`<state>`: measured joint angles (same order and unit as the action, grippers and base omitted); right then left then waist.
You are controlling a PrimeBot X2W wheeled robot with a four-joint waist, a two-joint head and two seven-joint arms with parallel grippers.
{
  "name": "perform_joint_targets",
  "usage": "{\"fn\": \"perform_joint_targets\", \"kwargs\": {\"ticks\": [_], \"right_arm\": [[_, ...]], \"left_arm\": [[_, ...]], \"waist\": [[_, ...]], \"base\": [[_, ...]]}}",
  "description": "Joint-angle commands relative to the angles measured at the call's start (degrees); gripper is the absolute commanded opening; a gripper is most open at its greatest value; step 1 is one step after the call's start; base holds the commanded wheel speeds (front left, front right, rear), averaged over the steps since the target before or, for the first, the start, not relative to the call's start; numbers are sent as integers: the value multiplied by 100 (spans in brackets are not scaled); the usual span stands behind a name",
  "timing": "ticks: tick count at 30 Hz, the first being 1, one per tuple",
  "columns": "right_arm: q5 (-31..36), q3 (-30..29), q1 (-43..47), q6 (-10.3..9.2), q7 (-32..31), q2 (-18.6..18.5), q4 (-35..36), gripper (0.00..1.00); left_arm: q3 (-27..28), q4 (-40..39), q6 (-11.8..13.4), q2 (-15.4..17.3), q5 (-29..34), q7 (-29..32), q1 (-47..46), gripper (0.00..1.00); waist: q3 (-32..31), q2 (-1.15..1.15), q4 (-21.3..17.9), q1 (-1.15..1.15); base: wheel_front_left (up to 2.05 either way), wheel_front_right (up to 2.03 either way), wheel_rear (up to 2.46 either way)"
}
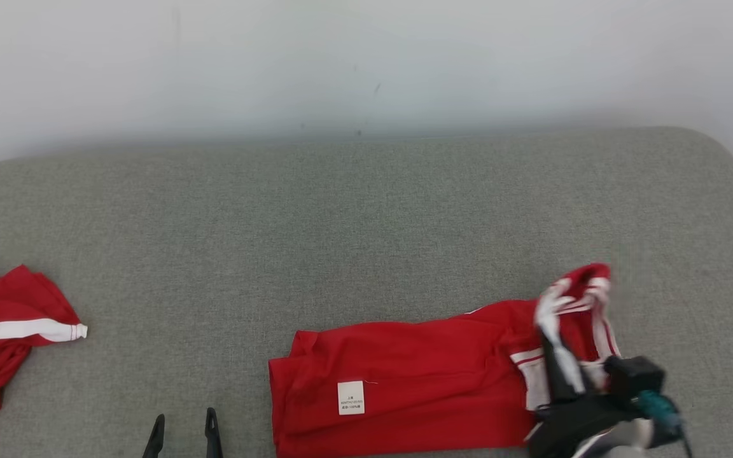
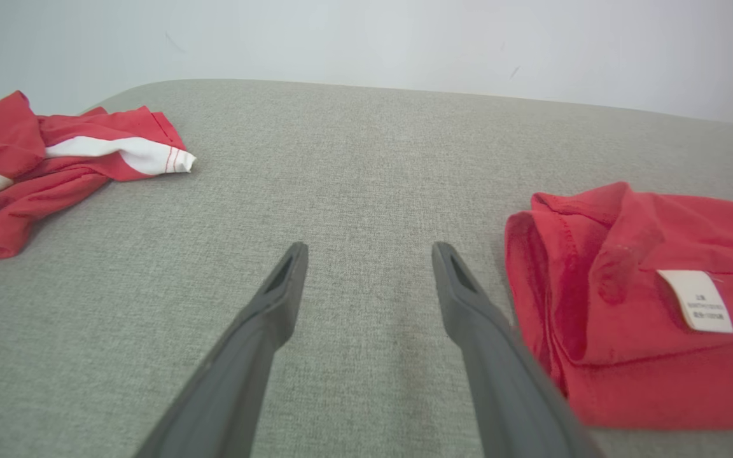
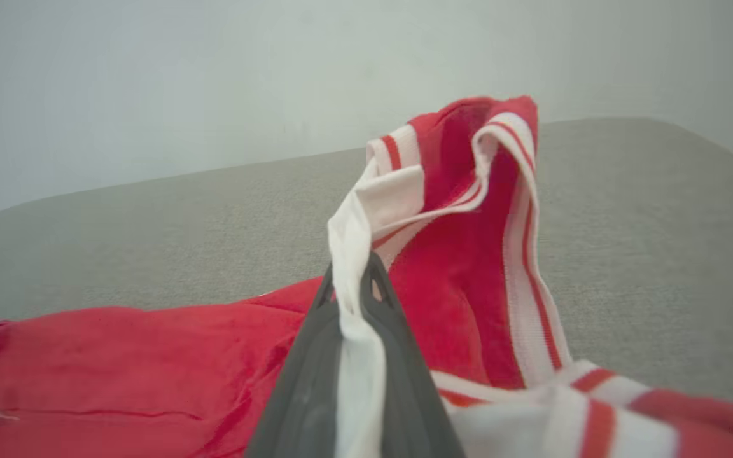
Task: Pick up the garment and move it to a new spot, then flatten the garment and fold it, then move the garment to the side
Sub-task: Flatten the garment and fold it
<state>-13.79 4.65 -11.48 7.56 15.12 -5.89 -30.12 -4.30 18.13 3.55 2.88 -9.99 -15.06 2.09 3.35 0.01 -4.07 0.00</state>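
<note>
Garment (image 1: 404, 375) — a red top with white striped trim — lies on the grey upholstered surface (image 1: 366, 222) toward 5 o'clock in the head view. Its body is spread roughly flat, with a folded edge on the 9 o'clock side and a white label (image 1: 351, 397) facing up. The trimmed end, on the 3 o'clock side, is lifted off the surface into a peak.

The right gripper (image 1: 556, 359) is clamped on that end. In the right wrist view its two dark fingers (image 3: 303, 381) are pressed together with a white strip of trim pinched between them, and the red cloth with its white-and-red bands rises above the tips toward 12 o'clock.

The left gripper (image 1: 184, 418) sits at 7 o'clock in the head view, jaws apart and holding nothing. In the left wrist view it points over bare grey fabric, with the garment's folded edge just beside the finger on the 3 o'clock side.

A second red garment (image 1: 4, 331) lies crumpled at 9 o'clock — well apart from the first.
</note>
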Motion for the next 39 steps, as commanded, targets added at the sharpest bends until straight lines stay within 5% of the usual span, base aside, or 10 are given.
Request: {"fn": "perform_joint_targets", "kwargs": {"ticks": [1, 13, 23, 31, 33, 39], "right_arm": [[-71, 168, 60, -16, -2, 41, 88, 0], [-731, 2134, -310, -16, -253, 174, 262, 0], [-808, 2807, -967, -16, -457, 286, -719, 0], [-1107, 3276, -1327, -16, -315, 308, -1057, 0], [-1244, 3350, -1406, -16, -241, 305, -1076, 100], [-1462, 3268, -1520, -16, -35, 298, -1014, 100]], "left_arm": [[-20, 21, 9, 1, 14, -15, 0, 100], [-192, 157, -29, 1, 65, -15, 103, 100], [-284, 163, -25, 0, 24, -15, 94, 100], [-317, 169, -15, 0, -12, -15, 102, 100], [-324, 162, -1, 1, -28, -15, 100, 100], [-250, 59, 52, 0, -68, -15, 66, 100]], "waist": [[-12, -1, 27, 0], [-98, -1, 692, 0], [16, -1, 1474, 0], [69, -1, 1720, 0], [72, -1, 1724, 0], [34, -1, 1482, 0]], "base": [[0, 0, 0], [0, 0, 0], [0, 0, 0], [0, 0, 0], [0, 0, 0], [0, 0, 0]]}}
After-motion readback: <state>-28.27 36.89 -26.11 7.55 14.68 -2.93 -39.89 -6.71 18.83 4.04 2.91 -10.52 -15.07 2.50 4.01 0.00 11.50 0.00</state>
